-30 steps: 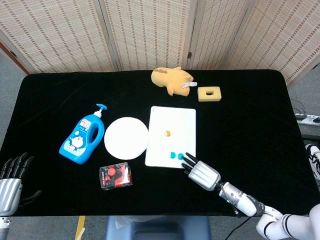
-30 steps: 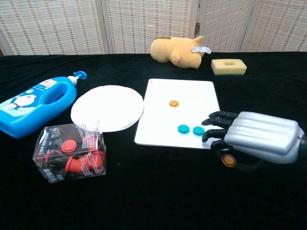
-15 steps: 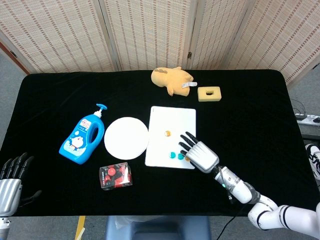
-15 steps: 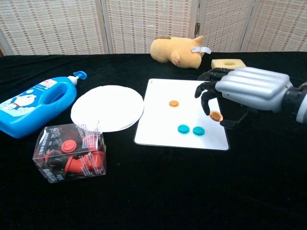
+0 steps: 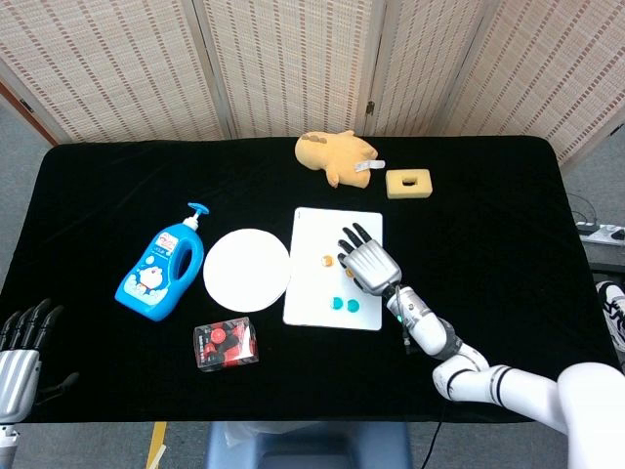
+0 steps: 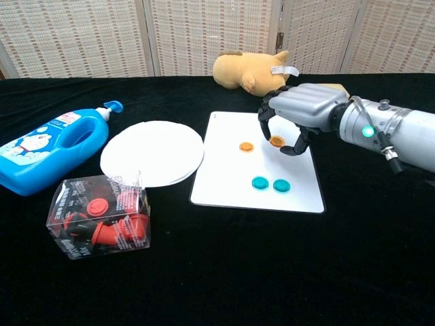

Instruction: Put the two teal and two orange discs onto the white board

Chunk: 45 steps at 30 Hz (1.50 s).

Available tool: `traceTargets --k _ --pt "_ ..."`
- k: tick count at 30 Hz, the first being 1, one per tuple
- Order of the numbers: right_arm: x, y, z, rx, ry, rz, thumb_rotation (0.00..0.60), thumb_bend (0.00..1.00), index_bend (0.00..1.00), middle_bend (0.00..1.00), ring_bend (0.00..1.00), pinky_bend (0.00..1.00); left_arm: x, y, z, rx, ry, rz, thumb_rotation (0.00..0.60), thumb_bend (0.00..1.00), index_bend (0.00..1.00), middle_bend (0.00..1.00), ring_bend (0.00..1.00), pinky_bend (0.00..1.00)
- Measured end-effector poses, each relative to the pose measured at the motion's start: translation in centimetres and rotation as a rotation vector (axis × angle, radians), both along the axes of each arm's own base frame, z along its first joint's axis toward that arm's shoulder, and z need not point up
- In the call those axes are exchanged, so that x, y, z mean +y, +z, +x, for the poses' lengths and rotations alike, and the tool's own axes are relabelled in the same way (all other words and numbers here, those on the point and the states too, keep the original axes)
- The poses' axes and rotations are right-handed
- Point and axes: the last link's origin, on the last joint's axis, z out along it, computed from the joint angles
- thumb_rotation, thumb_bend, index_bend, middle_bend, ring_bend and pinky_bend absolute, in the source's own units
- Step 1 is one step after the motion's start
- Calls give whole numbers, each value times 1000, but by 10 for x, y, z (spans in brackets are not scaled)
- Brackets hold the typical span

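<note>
The white board point(image 6: 238, 183) point(image 5: 312, 298) lies flat in the middle of the black table. Two teal discs point(image 6: 270, 183) point(image 5: 343, 304) sit side by side near its front edge, and one orange disc point(image 6: 246, 146) point(image 5: 326, 260) lies near its middle. My right hand point(image 6: 304, 115) point(image 5: 366, 262) hovers over the board and pinches the second orange disc point(image 6: 276, 141) between thumb and a finger, just right of the lying orange one. My left hand point(image 5: 21, 354) hangs above the table's front left corner, fingers apart, holding nothing.
A white round plate point(image 6: 152, 151) lies left of the board, with a blue pump bottle point(image 6: 51, 147) further left. A clear box of red and black parts point(image 6: 100, 217) stands in front. A plush toy point(image 6: 250, 70) and a yellow sponge point(image 5: 408, 183) sit at the back.
My right hand has lifted an orange disc from the cloth right of the board and carried it back and left, over the board, to beside the other orange disc.
</note>
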Motion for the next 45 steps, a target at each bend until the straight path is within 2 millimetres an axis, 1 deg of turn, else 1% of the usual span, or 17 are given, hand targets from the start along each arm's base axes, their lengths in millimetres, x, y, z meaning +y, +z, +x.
traceTargets --k 3,9,21,28,31,36,38,42,45 --pt "-10 -7 2 9 -28 -10 600 292 488 185 23 0 0 0 -1 1 5 -1 600 121 0 0 2 0" --pt "-23 -15 7 27 -54 -26 600 292 488 184 21 0 -1 0 -2 -1 7 2 600 121 0 0 2 0" --pt "-31 -29 15 49 -63 -32 600 292 486 184 20 0 0 0 -4 -3 14 1 600 121 0 0 2 0" --pt "-30 -33 14 70 -58 -28 600 292 467 184 19 0 0 0 -5 -5 18 -1 600 121 0 0 2 0" --pt "-30 -32 13 73 -59 -31 600 292 429 184 18 0 1 -1 -5 -7 14 -1 600 121 0 0 1 0" --pt "-29 -30 12 79 -59 -31 600 292 309 180 20 0 2 -2 -5 -9 11 -4 600 121 0 0 2 0" --pt "-29 -29 12 79 -61 -29 600 292 285 179 23 0 2 -2 -5 -9 10 -5 600 121 0 0 2 0" --pt "-29 -27 13 75 -56 -32 600 292 266 179 26 0 3 -2 -4 -8 9 -5 600 121 0 0 1 0" --pt "-28 -22 16 40 -55 -39 600 292 266 179 31 0 3 -2 -4 -7 10 -4 600 121 0 0 1 0"
